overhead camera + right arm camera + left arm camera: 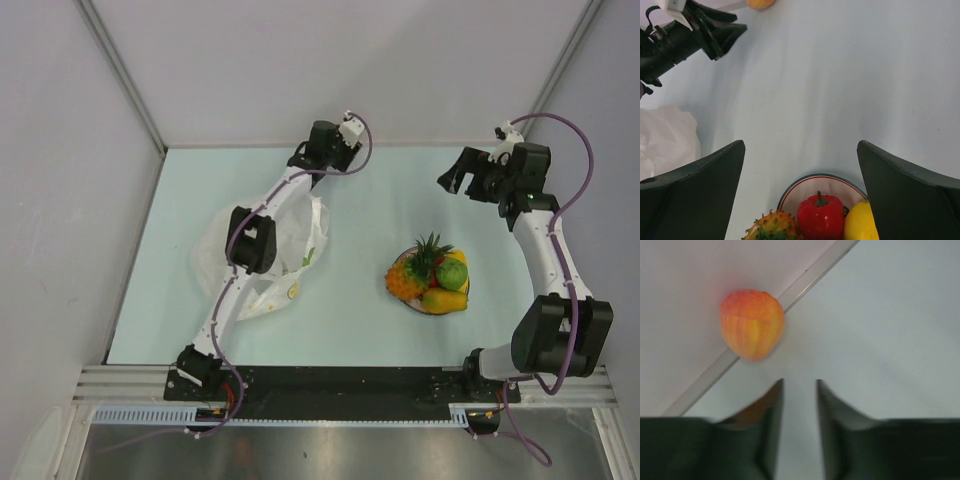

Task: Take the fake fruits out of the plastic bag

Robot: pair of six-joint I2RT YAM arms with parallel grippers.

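While peach [752,324] rests against wall [680,300], bag [305,232] lies well apart.

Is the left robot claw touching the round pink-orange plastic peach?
Apart. The left wrist view shows bare table between the left gripper and the pink-orange plastic peach.

Heaped fake fruits [432,276], plastic bag [304,226] apart

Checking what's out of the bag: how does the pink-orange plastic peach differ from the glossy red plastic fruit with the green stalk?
The pink-orange peach lies alone on the table by the far wall; the red fruit sits on the round white plate among other fruits. The peach shows no stalk; the red fruit has a green one. Both are outside the bag.
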